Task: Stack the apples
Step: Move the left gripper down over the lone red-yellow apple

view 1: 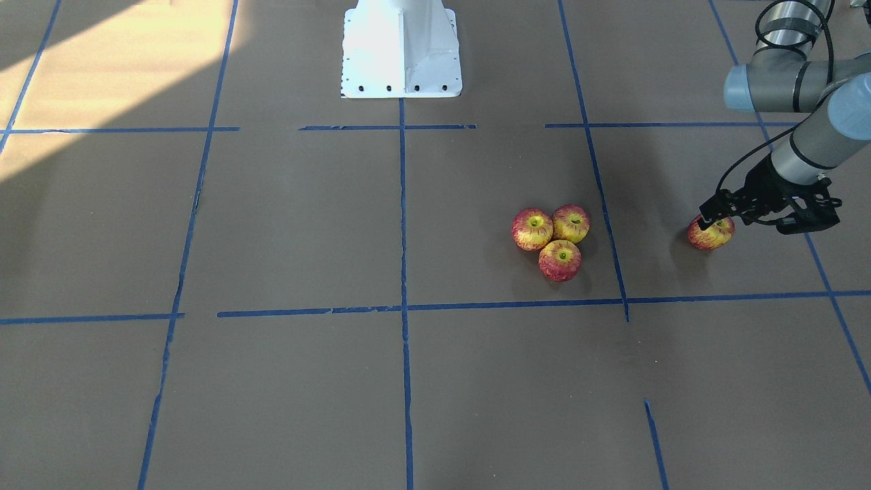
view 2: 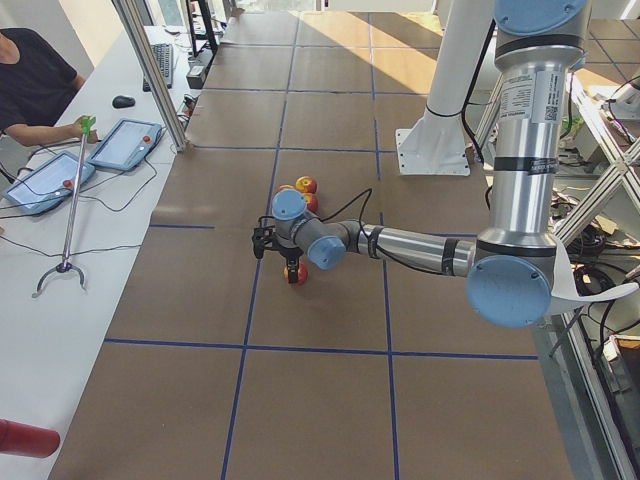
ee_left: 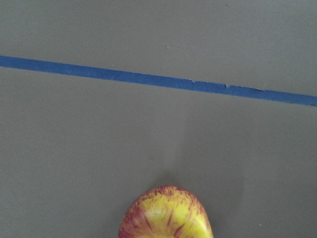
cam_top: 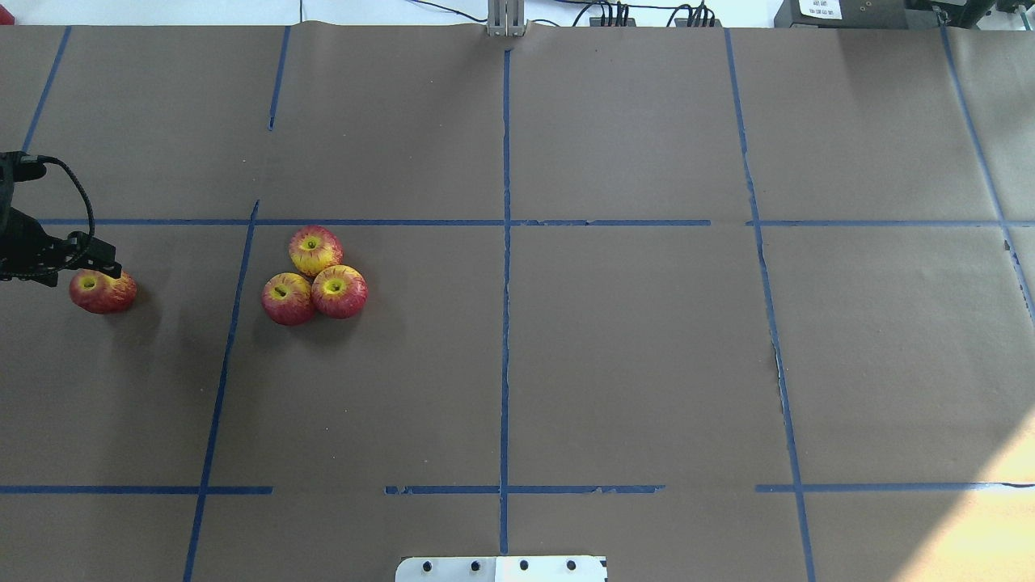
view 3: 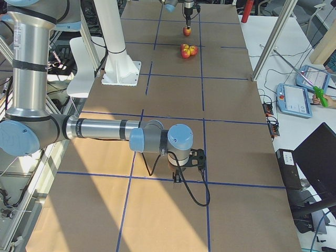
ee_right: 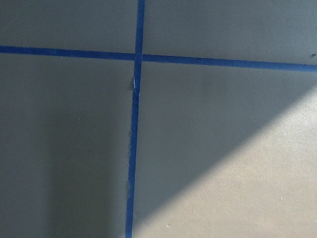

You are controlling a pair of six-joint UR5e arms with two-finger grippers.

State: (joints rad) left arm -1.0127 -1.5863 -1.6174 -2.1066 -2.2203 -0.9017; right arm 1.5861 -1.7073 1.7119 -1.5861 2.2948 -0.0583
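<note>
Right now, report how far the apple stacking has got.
Done: three apples sit touching as a base. In hand: the left gripper is over the fourth apple, grip unclear. Left: carrying it onto the three; nothing is stacked yet.

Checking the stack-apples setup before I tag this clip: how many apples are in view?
4. Three touch in a cluster: far apple, near-left apple, near-right apple. The fourth apple is apart, at the left claw. None looks hidden.
</note>
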